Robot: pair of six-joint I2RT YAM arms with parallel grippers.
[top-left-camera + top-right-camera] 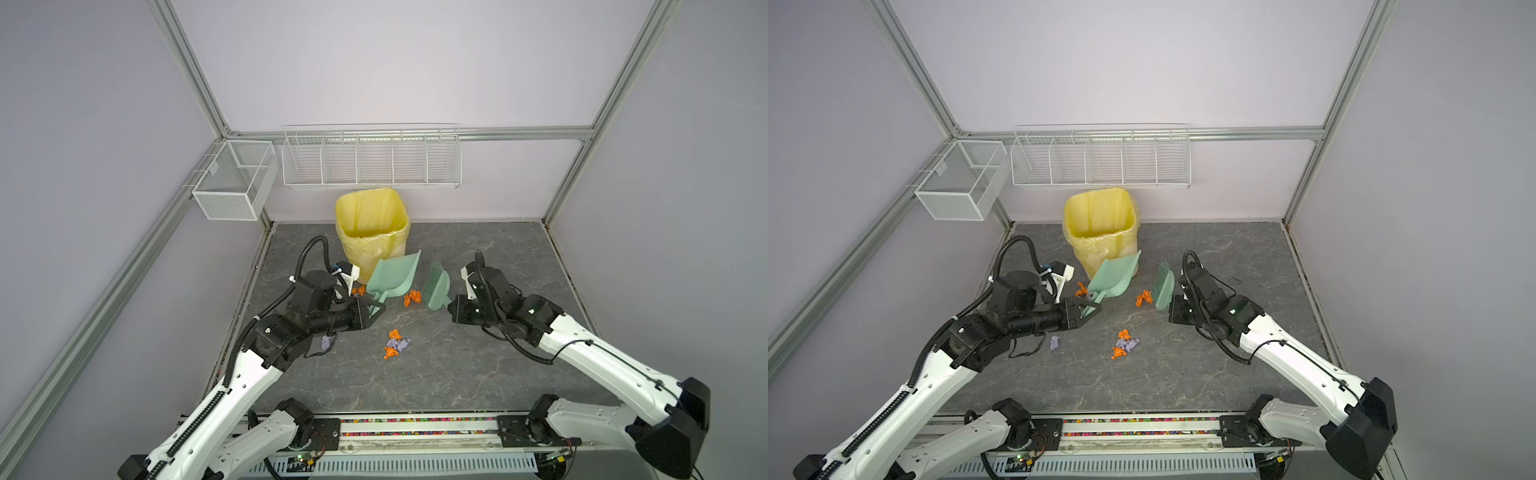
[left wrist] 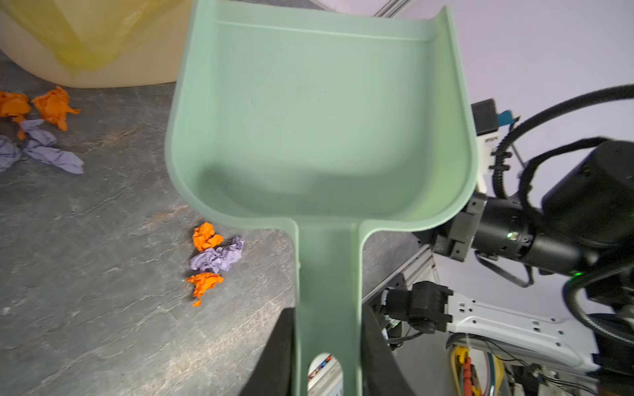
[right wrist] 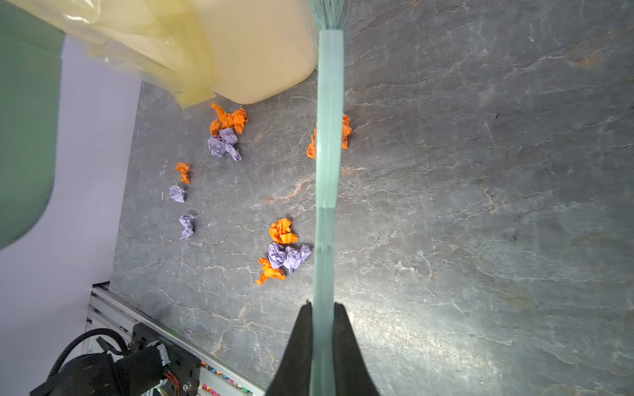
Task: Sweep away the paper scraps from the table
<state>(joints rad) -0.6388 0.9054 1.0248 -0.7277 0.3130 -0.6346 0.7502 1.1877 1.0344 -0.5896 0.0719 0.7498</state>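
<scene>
Left wrist view shows the left gripper [image 2: 328, 319] clamped on the handle of the mint-green dustpan [image 2: 319, 113] near the yellow-lined bin [image 2: 113, 72], while the right gripper [image 3: 322, 308] pinches the brush [image 3: 329, 137] by its handle, and the orange and lilac paper scraps [image 3: 284, 250] lie in small clusters on the table [image 3: 480, 205] around and between both tools.

You had a table [image 1: 478, 374] of dark grey stone-look slab, matt, pale-veined, catching a dull sheen in the right wrist view. Your paper scraps [image 3: 286, 255] were crumpled paper, orange and lilac, heavily creased. Your dustpan [image 2: 308, 120] was smooth mint-green plastic with a satin finish; your brush [image 3: 329, 137] matched it in plastic, with fine pale bristles. The bin liner [image 1: 370, 212] was thin, wrinkled yellow plastic film over a smooth cream plastic bin [image 3: 267, 51]. The wire rack [image 1: 357, 164] was white-coated metal; the frame [image 1: 519, 134] bare satin aluminium.
</scene>
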